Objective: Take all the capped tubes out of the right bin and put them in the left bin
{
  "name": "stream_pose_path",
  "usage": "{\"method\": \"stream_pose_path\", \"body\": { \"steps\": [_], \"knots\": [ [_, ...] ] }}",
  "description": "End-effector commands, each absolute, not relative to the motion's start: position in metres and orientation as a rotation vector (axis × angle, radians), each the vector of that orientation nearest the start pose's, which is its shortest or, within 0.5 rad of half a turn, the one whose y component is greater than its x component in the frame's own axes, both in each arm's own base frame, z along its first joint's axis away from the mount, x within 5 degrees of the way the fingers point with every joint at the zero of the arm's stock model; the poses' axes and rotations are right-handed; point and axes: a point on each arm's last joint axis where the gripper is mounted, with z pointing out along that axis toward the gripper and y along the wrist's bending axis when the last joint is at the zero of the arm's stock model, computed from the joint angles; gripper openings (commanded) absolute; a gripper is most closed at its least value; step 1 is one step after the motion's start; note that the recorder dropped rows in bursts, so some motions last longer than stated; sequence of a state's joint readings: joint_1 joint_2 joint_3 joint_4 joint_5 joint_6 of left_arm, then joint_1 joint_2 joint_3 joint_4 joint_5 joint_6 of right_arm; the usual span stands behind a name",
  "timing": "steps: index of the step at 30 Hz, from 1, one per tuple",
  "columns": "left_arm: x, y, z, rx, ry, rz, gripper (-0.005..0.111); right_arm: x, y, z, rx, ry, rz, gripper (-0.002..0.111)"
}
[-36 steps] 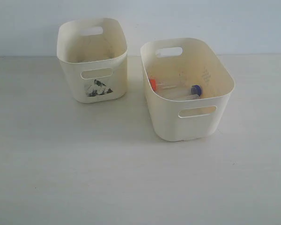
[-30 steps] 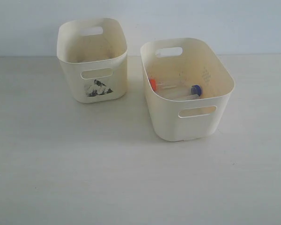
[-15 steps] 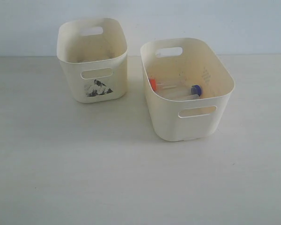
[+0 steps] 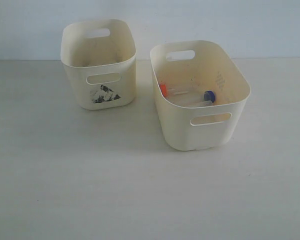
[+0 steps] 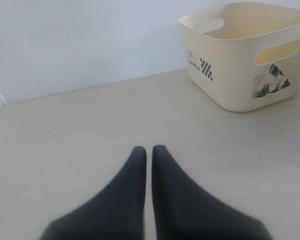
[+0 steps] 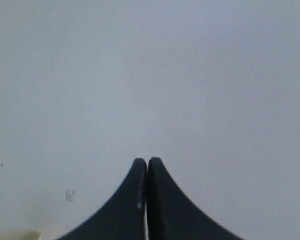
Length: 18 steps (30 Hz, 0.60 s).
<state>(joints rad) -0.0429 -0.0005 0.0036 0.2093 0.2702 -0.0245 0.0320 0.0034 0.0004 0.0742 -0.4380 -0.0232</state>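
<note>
Left tool idle, right tool rising, nothing held. The left gripper [image 5: 149,149] has its dark fingers together with only a hairline slit between them, low over the table [image 5: 65,130]. The right gripper [image 6: 147,161] is fully closed and faces a blank pale wall [image 6: 150,65]; a cream sliver sits at one corner of that view, and I cannot tell what it is. Neither arm appears in the exterior view.

The capped tubes lie on the floor of the right bin [image 4: 210,134]. I count an orange-capped tube [image 4: 163,89] against one side wall and a blue-capped tube [image 4: 209,95] toward the other. Their clear bodies run crosswise along the bin's width, caps pointing outward, close behind the near wall. That wall's rim hides the floor beneath, so more tubes may lie unseen.

The left bin [image 4: 80,92], marked by its mountain picture [image 4: 105,94], stands beside the right one, apart from it and slightly farther back.

Judgement: the right arm is the nearer one. The reach must come from above, jaws opened and set across a tube's length. The tall bin walls are the only obstruction, and they crowd the orange cap most.
</note>
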Motion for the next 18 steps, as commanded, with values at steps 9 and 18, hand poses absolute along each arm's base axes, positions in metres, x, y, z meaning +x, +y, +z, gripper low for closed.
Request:
{"method": "stream_pose_path", "body": {
  "steps": [9,18],
  "knots": [
    [0.055,0.002,0.19,0.14,1.736,0.132,0.004,0.076,0.004,0.348,-0.1,1.542,-0.028,0.0],
    [0.055,0.002,0.19,0.14,1.736,0.132,0.004,0.155,0.006,0.351,-0.112,1.724,-0.033,0.0]
  ]
}}
